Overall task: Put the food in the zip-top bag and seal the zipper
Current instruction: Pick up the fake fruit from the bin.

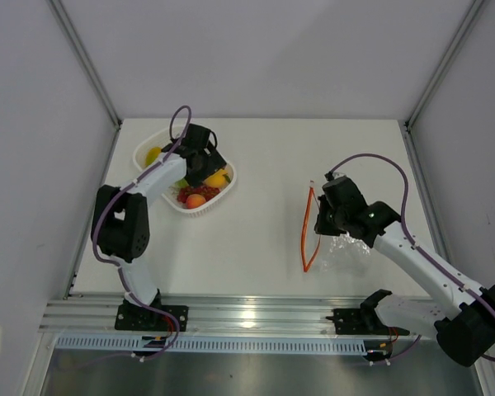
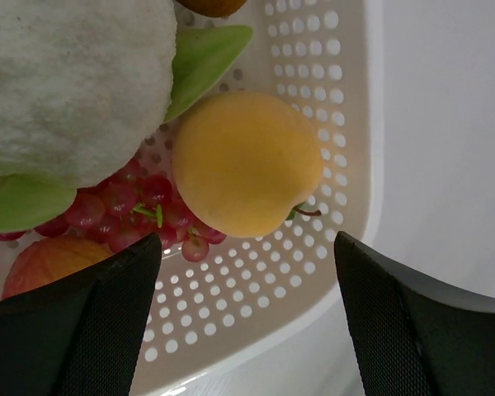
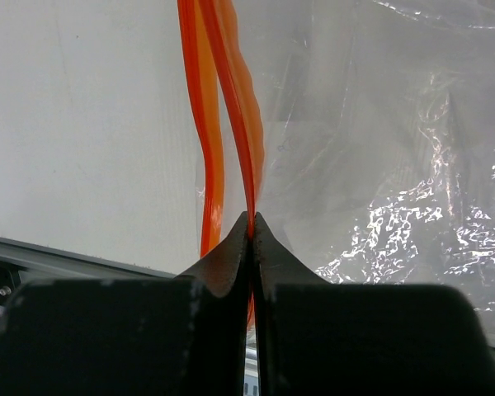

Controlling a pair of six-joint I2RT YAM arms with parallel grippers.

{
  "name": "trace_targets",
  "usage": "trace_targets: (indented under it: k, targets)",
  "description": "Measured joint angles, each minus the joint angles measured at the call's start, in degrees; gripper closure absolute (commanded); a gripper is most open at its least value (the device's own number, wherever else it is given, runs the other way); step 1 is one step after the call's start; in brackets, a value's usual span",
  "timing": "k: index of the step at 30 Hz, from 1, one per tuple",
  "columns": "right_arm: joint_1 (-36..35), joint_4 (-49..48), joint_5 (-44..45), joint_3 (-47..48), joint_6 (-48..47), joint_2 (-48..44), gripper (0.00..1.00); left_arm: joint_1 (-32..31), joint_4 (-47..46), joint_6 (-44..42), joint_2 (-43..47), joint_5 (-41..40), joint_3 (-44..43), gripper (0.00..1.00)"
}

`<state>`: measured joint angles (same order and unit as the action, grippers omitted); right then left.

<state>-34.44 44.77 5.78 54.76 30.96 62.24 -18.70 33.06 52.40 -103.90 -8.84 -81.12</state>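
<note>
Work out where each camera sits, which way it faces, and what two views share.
Top external: above and behind the arms, looking down on the table; both arms show.
Left wrist: on the left arm, looking down past the open left claw into the basket of food.
Right wrist: on the right arm, facing along the shut right claw pinching the zipper of the bag.
Shared: top and left wrist both show the basket.
</note>
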Motion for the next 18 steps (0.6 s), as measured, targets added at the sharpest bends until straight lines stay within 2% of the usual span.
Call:
trace_targets:
  k: [14, 18]
  targets:
    - [0.0, -1.2, 0.0, 0.0, -1.1, 1.7, 1.00, 3.9, -6.1, -2.1, -7.6, 5.6, -1.1, 0.19]
    - [0.0, -1.7, -0.1, 0.0, -1.0, 2.2, 1.00, 4.0, -7.2, -2.8, -7.9, 6.7, -1.2, 0.30]
